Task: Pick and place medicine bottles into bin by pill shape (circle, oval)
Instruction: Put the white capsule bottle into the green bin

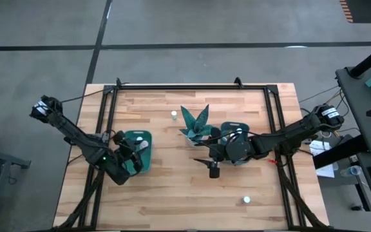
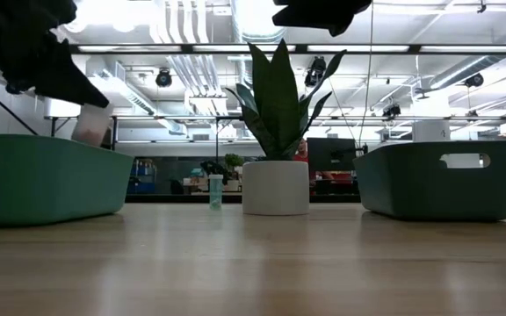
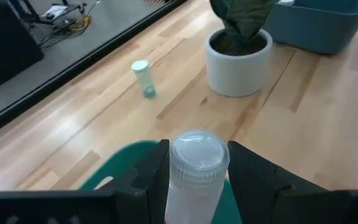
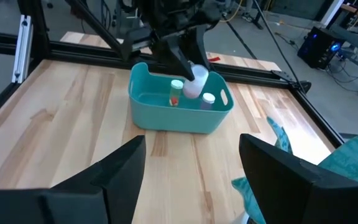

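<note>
One bottle (image 3: pixel 194 171) (white-capped) in left claw (image 3: pixel 194 177).

held bottle (image 3: pixel 194 171) lower body cut off, pill shape unreadable, right bin (image 1: pixel 232 126) mostly hidden by arm

The table (image 1: pixel 172 193) was pale blond wood with darker grain streaks, framed in black rails; both bins, the left bin (image 4: pixel 166 118) and the right bin (image 2: pixel 437 189), were plain teal; the plant (image 2: pixel 279 96) had dark green leaves in a white pot (image 2: pixel 275 187). The held bottle (image 3: pixel 194 168) was frosted translucent white with a whitish cap; a bottle in the bin (image 4: pixel 175 93) showed orange under a white cap; the standing bottle (image 3: pixel 142 77) was pale green; both arms were black.
</note>
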